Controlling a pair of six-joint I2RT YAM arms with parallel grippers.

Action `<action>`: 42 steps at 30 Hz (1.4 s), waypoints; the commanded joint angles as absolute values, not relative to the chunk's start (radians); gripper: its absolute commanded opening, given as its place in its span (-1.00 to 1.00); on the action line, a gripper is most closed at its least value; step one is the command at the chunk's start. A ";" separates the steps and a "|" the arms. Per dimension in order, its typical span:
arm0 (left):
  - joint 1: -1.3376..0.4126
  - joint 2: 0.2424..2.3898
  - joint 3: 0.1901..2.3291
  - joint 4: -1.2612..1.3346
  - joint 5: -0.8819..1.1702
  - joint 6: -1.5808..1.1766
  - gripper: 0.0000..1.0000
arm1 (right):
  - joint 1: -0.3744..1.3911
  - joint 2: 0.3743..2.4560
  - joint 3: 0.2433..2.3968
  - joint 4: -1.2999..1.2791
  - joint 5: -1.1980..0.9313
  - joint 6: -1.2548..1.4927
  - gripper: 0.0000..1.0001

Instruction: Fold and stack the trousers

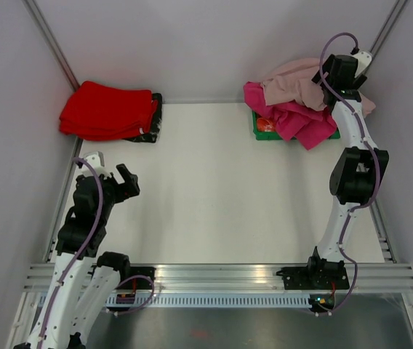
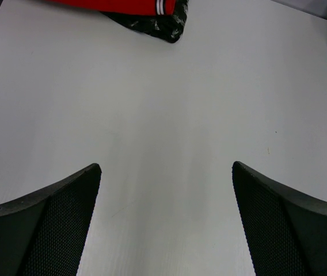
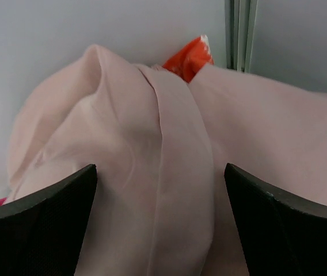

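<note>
At the far right corner, the trousers point(image 1: 294, 81) are seen crumpled on top of a magenta garment point(image 1: 301, 122) that is heaped in a green bin point(image 1: 256, 125). No long axis can be made out. The right gripper point(image 3: 160, 168) is poised just before them, fingers wide apart, with nothing held. The left gripper point(image 2: 166, 167), likewise spread and empty, is kept well apart over the bare table point(image 2: 163, 86). The right arm is judged the nearer.

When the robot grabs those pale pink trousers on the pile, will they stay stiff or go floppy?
Probably floppy: the trousers lie in soft, rounded folds. They would likely droop from the right gripper. Probably light, since the fabric looks thin.
</note>
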State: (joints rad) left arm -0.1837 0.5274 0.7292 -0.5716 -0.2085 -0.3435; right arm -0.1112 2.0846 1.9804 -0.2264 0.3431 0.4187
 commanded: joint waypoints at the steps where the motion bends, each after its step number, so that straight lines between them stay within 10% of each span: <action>1: -0.187 0.555 0.726 -0.538 -0.235 -0.304 0.99 | -0.110 2.121 2.039 -0.273 0.382 0.437 0.96; 5: -0.186 0.568 0.721 -0.534 -0.239 -0.299 0.99 | -0.110 2.157 2.040 -0.258 0.341 0.442 0.61; 9: -0.187 0.578 0.721 -0.529 -0.239 -0.298 0.99 | -0.110 2.163 2.081 -0.252 0.243 0.434 -0.96; 26: -0.186 0.572 0.726 -0.512 -0.155 -0.281 0.99 | 0.202 1.694 2.273 -0.219 -0.185 0.236 -1.00; 42: -0.187 0.518 0.738 -0.538 -0.270 -0.310 0.99 | 0.656 1.522 1.965 -0.245 -0.456 0.278 -1.00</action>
